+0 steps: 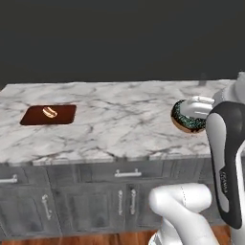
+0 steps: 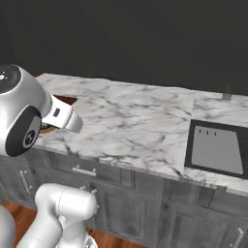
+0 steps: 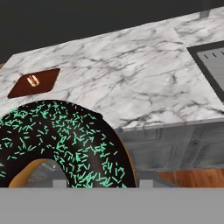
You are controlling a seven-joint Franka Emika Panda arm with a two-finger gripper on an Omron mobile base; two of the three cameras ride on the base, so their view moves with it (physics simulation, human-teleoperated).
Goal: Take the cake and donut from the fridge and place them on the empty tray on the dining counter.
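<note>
I am looking at the white marble counter (image 1: 119, 119). A dark brown tray (image 1: 49, 115) is lying flat on it, far left.

- Dark, unlit wall (image 1: 119, 38) behind the worktop.
- Grey cabinet fronts (image 1: 86, 201) with silver handles (image 1: 128, 173) run along the near side below the marble.
- Black inset sink (image 2: 216, 150) at the right.
- Reddish wood floor (image 3: 192, 177) below.

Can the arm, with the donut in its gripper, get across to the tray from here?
No, the tray is too far off. The gripper holds the donut in front of the dining counter, and the marble between it and the tray is bare. A small tan item already on the tray leaves room beside it.
</note>
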